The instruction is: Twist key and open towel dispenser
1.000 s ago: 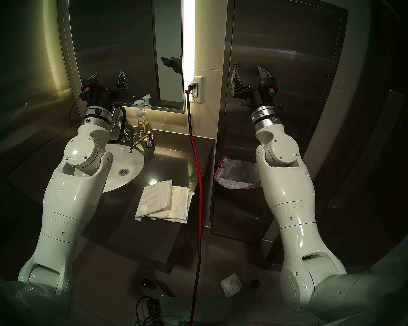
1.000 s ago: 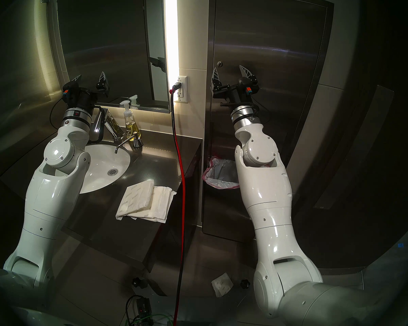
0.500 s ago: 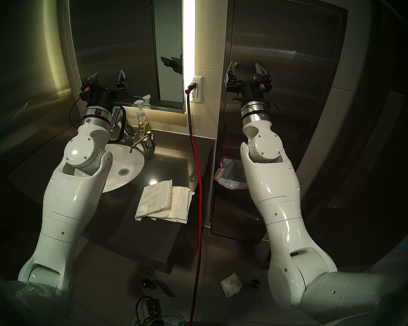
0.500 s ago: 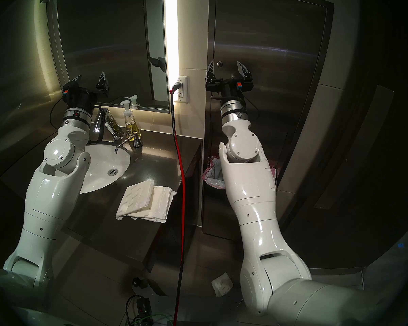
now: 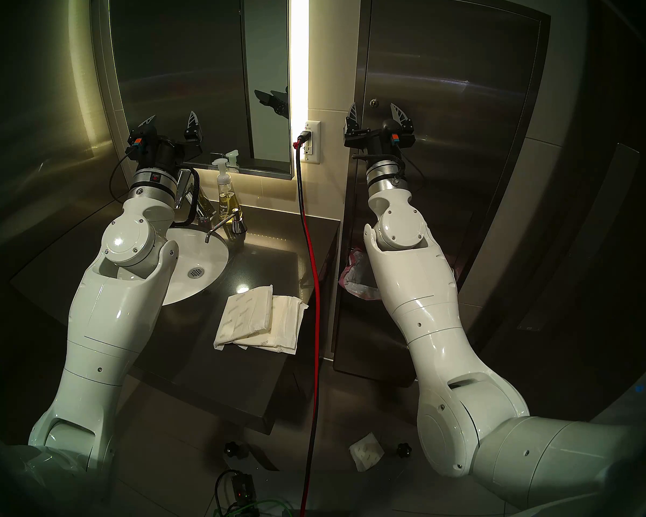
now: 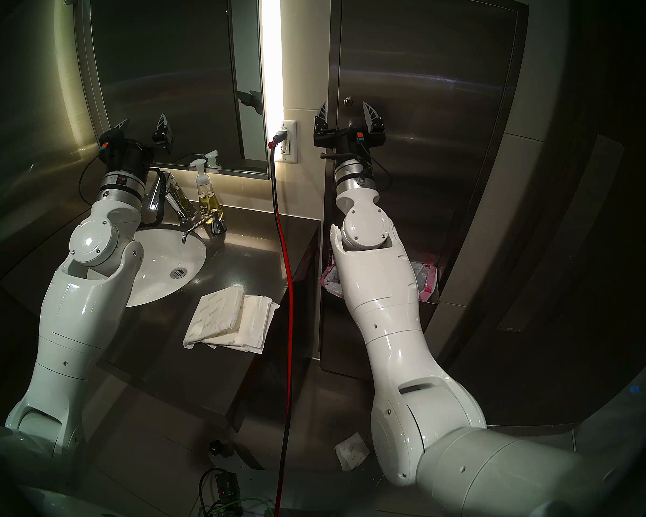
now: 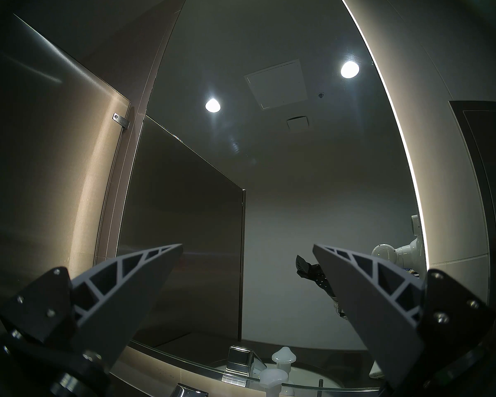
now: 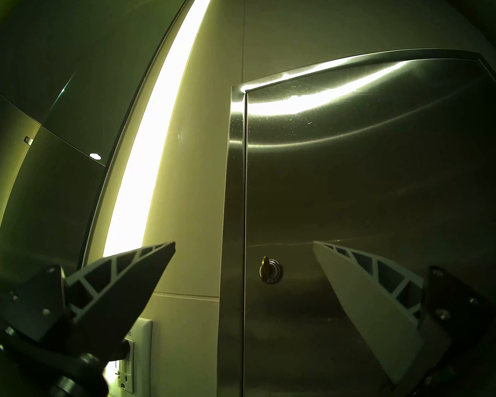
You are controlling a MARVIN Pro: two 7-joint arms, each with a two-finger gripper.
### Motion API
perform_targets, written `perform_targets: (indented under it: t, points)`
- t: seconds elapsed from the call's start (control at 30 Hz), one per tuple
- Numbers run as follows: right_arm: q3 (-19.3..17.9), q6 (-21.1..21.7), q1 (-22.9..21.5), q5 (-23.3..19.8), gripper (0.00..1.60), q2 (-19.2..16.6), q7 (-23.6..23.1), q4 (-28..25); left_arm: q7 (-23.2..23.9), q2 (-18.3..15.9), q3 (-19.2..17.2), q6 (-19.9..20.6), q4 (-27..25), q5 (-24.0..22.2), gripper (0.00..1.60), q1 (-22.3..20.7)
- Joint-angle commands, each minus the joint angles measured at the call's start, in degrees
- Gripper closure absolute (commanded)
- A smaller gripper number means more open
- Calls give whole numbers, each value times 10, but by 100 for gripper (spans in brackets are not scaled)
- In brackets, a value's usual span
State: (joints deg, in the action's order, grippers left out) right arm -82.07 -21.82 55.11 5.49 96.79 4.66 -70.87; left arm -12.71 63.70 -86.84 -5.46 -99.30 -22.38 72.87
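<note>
My right pincer [image 8: 244, 244] is spread wide and holds nothing. The key [image 8: 264, 269] sits in the round lock on the towel dispenser [image 8: 384, 187] door, close to the door's left edge. It lies between my fingertips and slightly past them, at about 5 o'clock from their midpoint, its bow standing upright from 12 to 6. My right arm is much the nearer. My left pincer [image 5: 172, 119] hangs open and idle before the mirror [image 5: 187, 57], well apart.
</note>
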Motion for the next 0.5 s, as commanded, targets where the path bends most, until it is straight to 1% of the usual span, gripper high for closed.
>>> perform_targets:
  t: [0.0,0.13,0.3,0.47]
  points:
    - [-2,-24,-51,9,0,2,10,26,1,1,1,-1,-4,-1,0,-8]
    - [-5,-39,-60,11,0,-1,14,49,1,1,1,-1,-4,-1,0,-8]
    - [-8,-61,-84,18,0,-2,23,95,1,1,1,-1,-4,-1,0,-8]
    - [-8,-74,-99,22,0,1,26,119,1,1,1,-1,-4,-1,0,-8]
